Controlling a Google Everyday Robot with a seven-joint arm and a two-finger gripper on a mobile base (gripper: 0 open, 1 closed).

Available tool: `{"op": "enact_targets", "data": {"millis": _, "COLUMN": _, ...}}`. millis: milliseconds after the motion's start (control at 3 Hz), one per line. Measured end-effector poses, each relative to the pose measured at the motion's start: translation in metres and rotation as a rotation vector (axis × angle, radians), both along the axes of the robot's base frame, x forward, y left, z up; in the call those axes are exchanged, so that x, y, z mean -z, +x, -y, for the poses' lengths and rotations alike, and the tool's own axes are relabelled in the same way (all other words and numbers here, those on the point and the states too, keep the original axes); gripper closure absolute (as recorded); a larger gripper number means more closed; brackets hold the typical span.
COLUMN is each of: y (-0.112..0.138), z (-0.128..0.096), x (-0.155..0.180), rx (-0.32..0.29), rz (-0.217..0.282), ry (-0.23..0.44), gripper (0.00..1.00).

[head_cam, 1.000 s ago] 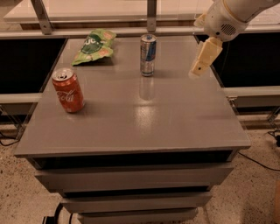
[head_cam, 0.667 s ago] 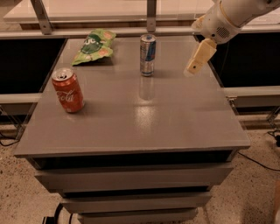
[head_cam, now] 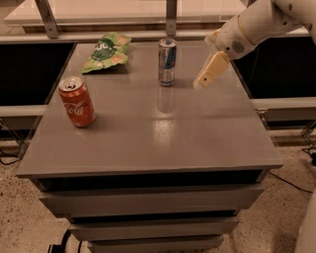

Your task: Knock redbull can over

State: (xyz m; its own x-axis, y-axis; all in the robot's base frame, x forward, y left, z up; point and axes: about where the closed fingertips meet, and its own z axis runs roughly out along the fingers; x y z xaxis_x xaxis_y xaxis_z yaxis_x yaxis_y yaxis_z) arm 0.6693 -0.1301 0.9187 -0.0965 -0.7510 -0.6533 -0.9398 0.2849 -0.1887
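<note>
Showing: the camera view, one grey table (head_cam: pixel 197 143) seen from the front and from above, with drawer-like tiers beneath its top.
Landmark: the redbull can (head_cam: pixel 167 62), slim, silver and blue with a silver top, stood upright on the table top, toward the far edge and roughly midway across its width.
Task state: the redbull can had not been knocked over, and nothing touched it.
Gripper: the gripper (head_cam: pixel 200 83) hung to the right of the redbull can, near it but apart from it. Its pale tip slanted down and toward the can, at about the level of the can's top.
Gripper state: whether it was open or closed could not be told, but it did not touch the table top.
Arm: the white arm (head_cam: pixel 256 22) reached in from the upper right of the redbull can, ending in the rounded wrist that carried the gripper.
Reflection: a pale reflection (head_cam: pixel 165 101) of the redbull can lay on the table top just in front of it.
Red Coca-Cola can (head_cam: pixel 77 102): upright, well to the left of the redbull can and nearer the camera, close to the table's left edge.
Green snack bag (head_cam: pixel 106 51): lying flat to the left of the redbull can, near the far left corner, apart from both cans.
Background: a metal upright (head_cam: pixel 171 15) rose directly behind the redbull can, beyond the table's far edge.
Floor: a speckled floor (head_cam: pixel 19 217) lay below and in front of the table.
</note>
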Motion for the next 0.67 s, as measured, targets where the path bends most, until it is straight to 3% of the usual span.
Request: {"op": "enact_targets", "data": {"millis": 667, "y": 0.0092, "z": -0.0211, "x": 0.0103, "rx": 0.016, "rz": -0.012, "ry": 0.116, "gripper": 0.0}}
